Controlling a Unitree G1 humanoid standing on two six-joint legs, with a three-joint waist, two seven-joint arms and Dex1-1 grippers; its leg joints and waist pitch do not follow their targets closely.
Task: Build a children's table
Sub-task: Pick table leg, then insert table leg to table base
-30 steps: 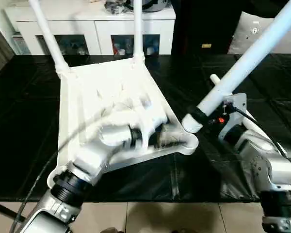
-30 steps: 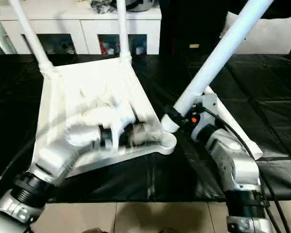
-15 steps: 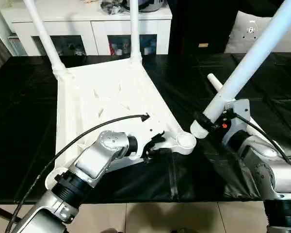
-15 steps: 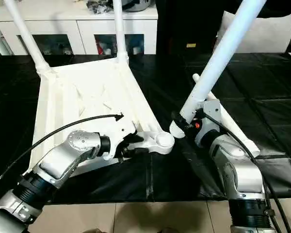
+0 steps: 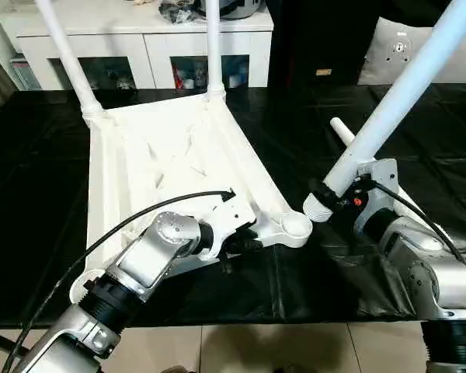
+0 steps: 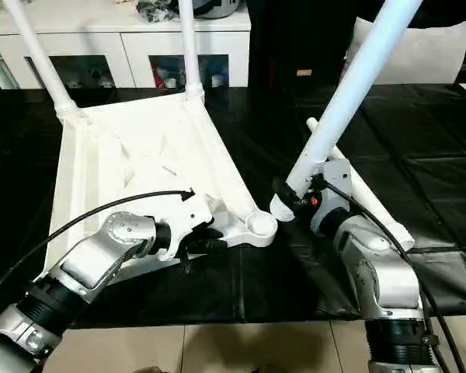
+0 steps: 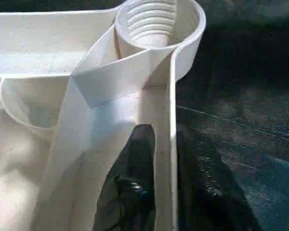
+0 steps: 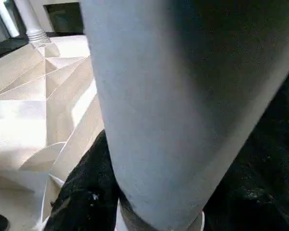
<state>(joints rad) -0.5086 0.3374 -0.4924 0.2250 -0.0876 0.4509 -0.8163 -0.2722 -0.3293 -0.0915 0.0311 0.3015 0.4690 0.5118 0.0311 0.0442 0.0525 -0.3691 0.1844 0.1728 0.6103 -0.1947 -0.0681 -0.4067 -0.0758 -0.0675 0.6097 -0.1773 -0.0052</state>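
White plastic tabletop [image 5: 163, 155] lying upside down; left hand [image 7: 159, 192] pinching its rim, steadying corner socket [image 5: 295, 225]; right hand [image 5: 330, 198] gripping leg [image 5: 396, 93], aiming threaded end there.

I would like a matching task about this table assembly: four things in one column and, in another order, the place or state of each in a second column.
1. near corner socket
2. leg in right gripper
3. left gripper
4. spare leg

a. lying on the black surface
b. empty, threaded inside
c. clamped over the tabletop's side wall
d. tilted, threaded end beside the socket

Pairs: 1-b, 2-d, 3-c, 4-a
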